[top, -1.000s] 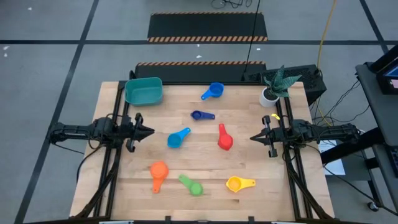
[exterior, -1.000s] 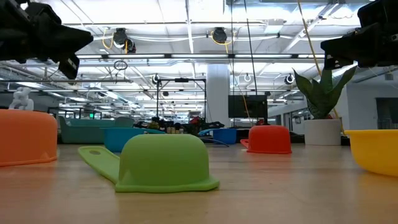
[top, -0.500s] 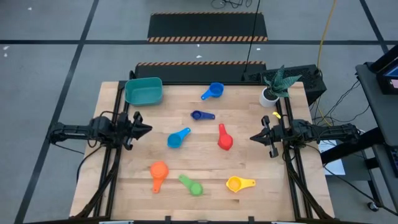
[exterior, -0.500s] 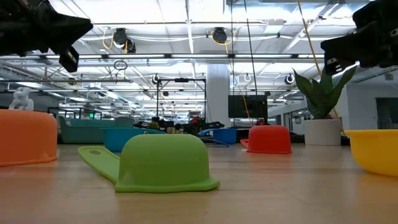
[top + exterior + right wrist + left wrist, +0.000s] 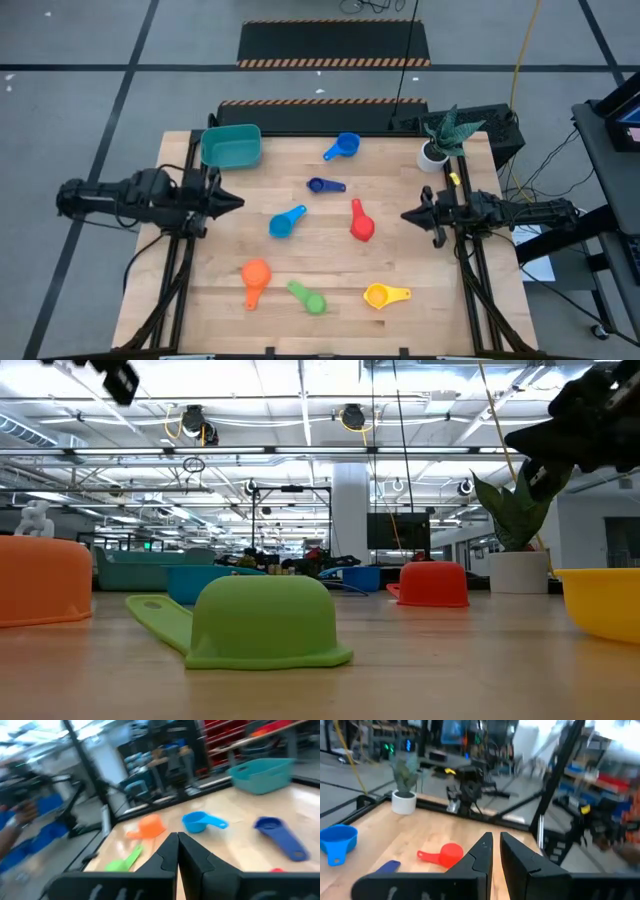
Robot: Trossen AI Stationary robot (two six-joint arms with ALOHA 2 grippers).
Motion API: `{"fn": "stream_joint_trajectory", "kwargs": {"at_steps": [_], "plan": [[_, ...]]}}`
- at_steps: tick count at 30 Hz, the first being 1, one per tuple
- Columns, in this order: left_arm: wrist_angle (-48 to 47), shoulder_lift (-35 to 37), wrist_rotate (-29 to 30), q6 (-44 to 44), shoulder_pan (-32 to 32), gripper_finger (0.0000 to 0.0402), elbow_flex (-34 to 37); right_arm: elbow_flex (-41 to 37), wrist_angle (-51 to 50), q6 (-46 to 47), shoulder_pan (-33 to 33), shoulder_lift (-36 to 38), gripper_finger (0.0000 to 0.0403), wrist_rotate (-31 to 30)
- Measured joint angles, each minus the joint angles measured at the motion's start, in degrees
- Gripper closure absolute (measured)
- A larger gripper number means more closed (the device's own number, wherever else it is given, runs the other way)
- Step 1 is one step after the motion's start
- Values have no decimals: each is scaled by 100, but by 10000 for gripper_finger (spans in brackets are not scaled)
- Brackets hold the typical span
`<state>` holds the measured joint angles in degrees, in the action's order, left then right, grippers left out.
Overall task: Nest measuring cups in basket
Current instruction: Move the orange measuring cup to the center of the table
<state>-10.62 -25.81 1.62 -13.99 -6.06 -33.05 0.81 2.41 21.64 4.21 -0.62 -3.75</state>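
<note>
Left gripper (image 5: 238, 202) hangs over the table's left edge, fingers nearly together with just a thin slit between them, nothing held. Straight ahead of its tips, close by, lies the light blue cup (image 5: 285, 222); the teal basket (image 5: 232, 146) stands off to its own left, in the far corner, with no cup inside. Beyond the light blue cup along the same line is the red cup (image 5: 360, 224), which the left wrist view also catches just past the fingertips (image 5: 486, 841).

Right gripper (image 5: 405, 215) sits over the opposite edge, tips pressed fully together and empty, pointing back across the table. The red cup is the nearest thing in front of it, just ahead. Slightly to its right and farther out lies the dark blue cup (image 5: 322, 185), and farther that way, near the back edge, the blue cup (image 5: 343, 146). To its left are the yellow cup (image 5: 380, 295), then the green cup (image 5: 310, 298) and the orange cup (image 5: 255, 275) farther across. The potted plant (image 5: 440, 140) stands close behind it on its right.

All seven cups lie scattered and well apart on the wooden table (image 5: 330, 260).
</note>
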Motion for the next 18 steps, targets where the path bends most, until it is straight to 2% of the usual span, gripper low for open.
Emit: {"fn": "stream_joint_trajectory", "kwargs": {"at_steps": [4,10,15,18], "plan": [[-509,-1080,54,258,-329,364,-1009,0,52,160,0,-9,403,-526],[-1252,-2386,602,353,-1051,364,-2272,0,83,276,0,-9,403,-539],[-1797,-3267,1219,309,-1856,364,-2961,1,105,320,0,-9,403,-561],[-1982,-3715,1654,144,-2365,364,-3215,1,134,324,0,-9,403,-840]]}}
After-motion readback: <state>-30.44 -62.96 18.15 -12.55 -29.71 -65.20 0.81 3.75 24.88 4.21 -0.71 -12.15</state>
